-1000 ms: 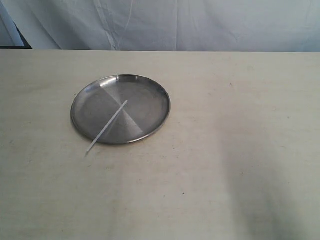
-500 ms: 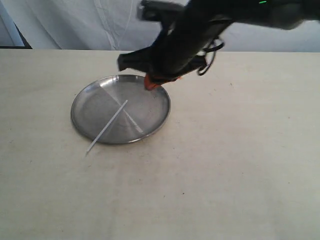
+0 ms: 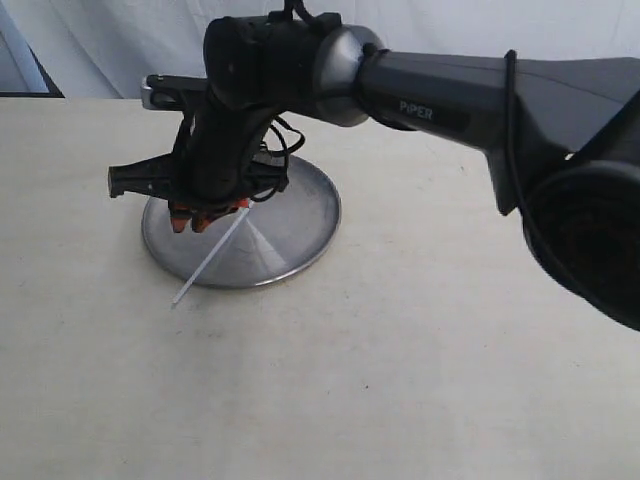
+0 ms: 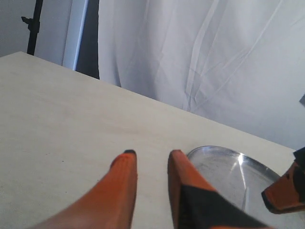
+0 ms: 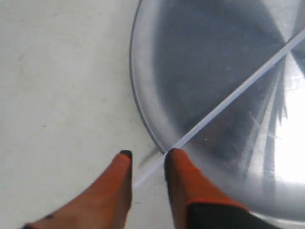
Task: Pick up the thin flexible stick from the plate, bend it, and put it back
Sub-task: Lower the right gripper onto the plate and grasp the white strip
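The plate (image 3: 300, 250) is a round silver dish on the beige table. The thin whitish stick (image 3: 208, 261) lies slanted across it, its near end overhanging the rim onto the table. My right gripper (image 3: 195, 220) has reached across and hangs over the plate's left part, open. In the right wrist view its orange fingers (image 5: 183, 181) stand on either side of the stick (image 5: 228, 98) where it crosses the plate's rim (image 5: 143, 112), not closed on it. My left gripper (image 4: 151, 153) is open and empty, with the plate (image 4: 224, 164) beside it. It does not show in the exterior view.
The right arm's dark body (image 3: 450, 95) stretches from the right edge across the table's back half. A white curtain (image 3: 420, 25) hangs behind the table's far edge. A dark stand (image 4: 33, 26) stands beyond the table's corner.
The right arm came in from the upper right, crossed over the plate and lowered its gripper to hang above the plate's left side, now opening. Plate and stick lie where they were.
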Controlling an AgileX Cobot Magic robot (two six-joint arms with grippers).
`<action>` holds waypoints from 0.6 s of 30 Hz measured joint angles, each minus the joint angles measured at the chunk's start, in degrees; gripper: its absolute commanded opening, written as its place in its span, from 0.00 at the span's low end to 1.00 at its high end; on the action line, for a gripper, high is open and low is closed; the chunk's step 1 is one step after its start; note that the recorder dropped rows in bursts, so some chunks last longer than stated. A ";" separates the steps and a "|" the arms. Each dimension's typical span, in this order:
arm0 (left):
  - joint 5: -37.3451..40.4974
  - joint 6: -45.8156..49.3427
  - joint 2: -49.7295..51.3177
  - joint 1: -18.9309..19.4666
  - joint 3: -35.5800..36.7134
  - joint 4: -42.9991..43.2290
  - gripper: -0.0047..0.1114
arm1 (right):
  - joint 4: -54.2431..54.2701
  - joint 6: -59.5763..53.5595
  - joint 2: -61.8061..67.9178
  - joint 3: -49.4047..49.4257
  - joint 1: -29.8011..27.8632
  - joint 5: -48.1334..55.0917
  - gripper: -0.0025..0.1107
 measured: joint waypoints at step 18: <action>0.00 0.00 0.00 0.00 0.00 0.00 0.25 | -1.60 5.60 7.38 -0.15 0.00 -1.74 0.41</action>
